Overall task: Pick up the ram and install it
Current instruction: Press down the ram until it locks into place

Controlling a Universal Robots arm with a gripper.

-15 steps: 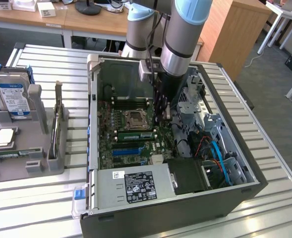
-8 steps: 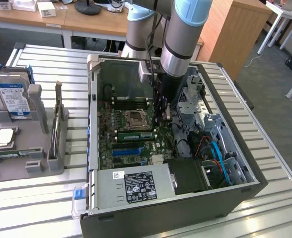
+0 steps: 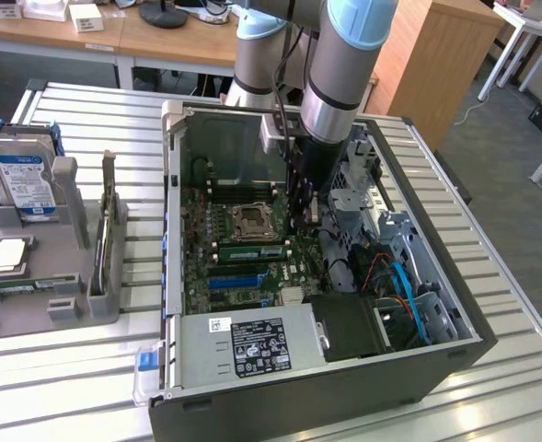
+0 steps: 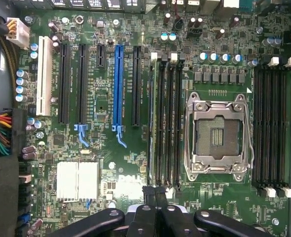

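The ram [image 3: 247,249] is a thin green stick standing in a memory slot just beside the processor socket [image 3: 252,221] inside the open computer case [image 3: 174,276]. In the wrist view the ram [image 4: 151,123] shows edge-on in the slot of that bank farthest from the socket [image 4: 217,133]. My gripper [image 3: 298,219] reaches down into the case over one end of that slot bank. Its black fingertips [image 4: 149,193] are pressed together, so the gripper [image 4: 155,193] is shut with nothing visible between them. Whether the tips touch the ram I cannot tell.
On the exterior view's left a grey fixture [image 3: 68,276] holds a hard drive with a blue label [image 3: 22,180] and a square silver processor chip [image 3: 4,256]. Drive cages and cables [image 3: 390,267] crowd the case's right side. The power supply [image 3: 252,345] fills the near side.
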